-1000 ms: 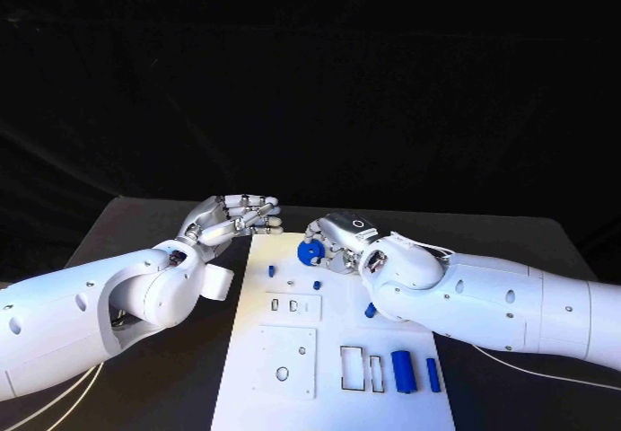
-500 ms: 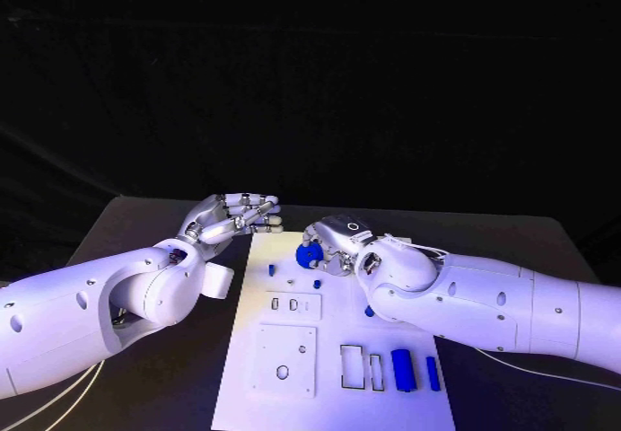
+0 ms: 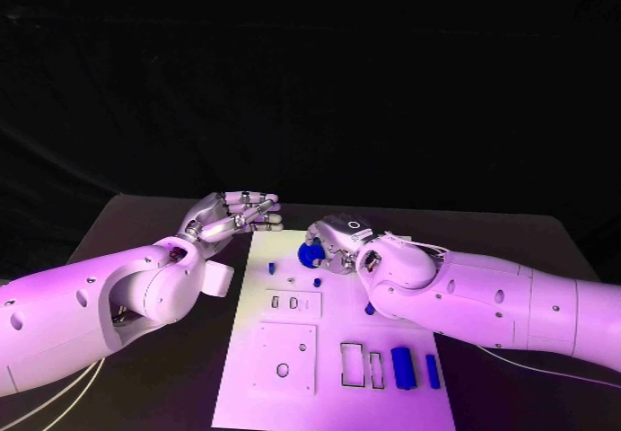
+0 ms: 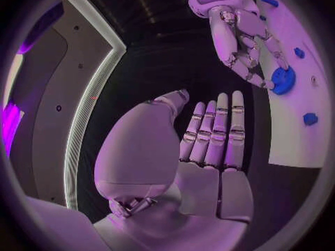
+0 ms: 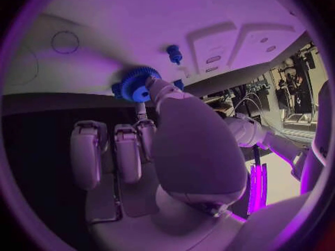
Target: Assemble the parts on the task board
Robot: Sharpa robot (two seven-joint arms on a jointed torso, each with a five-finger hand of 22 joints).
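The white task board (image 3: 334, 413) lies lengthwise in the middle of the table. At its far end my right hand (image 3: 342, 241) pinches a blue gear (image 3: 310, 255) with thumb and fingertips, above the board's surface. The right wrist view shows the thumb tip on the gear (image 5: 137, 86), with a blue peg (image 5: 173, 53) standing just beyond. My left hand (image 3: 240, 215) hovers off the board's far left corner, holding nothing; its fingers (image 4: 218, 129) lie straight and side by side. The same view shows the right hand (image 4: 240, 36) on the gear (image 4: 283, 81).
Small blue pegs (image 3: 272, 268) (image 3: 316, 282) (image 3: 371, 309) stand on the board's middle. Two blue blocks (image 3: 403, 368) (image 3: 432, 373) lie near the front right, beside rectangular slots (image 3: 352, 365). A square plate with a hole (image 3: 284, 360) sits front left. Black table surrounds the board.
My right hand has sunk slightly toward the board with the gear. The left hand has stayed where it was.
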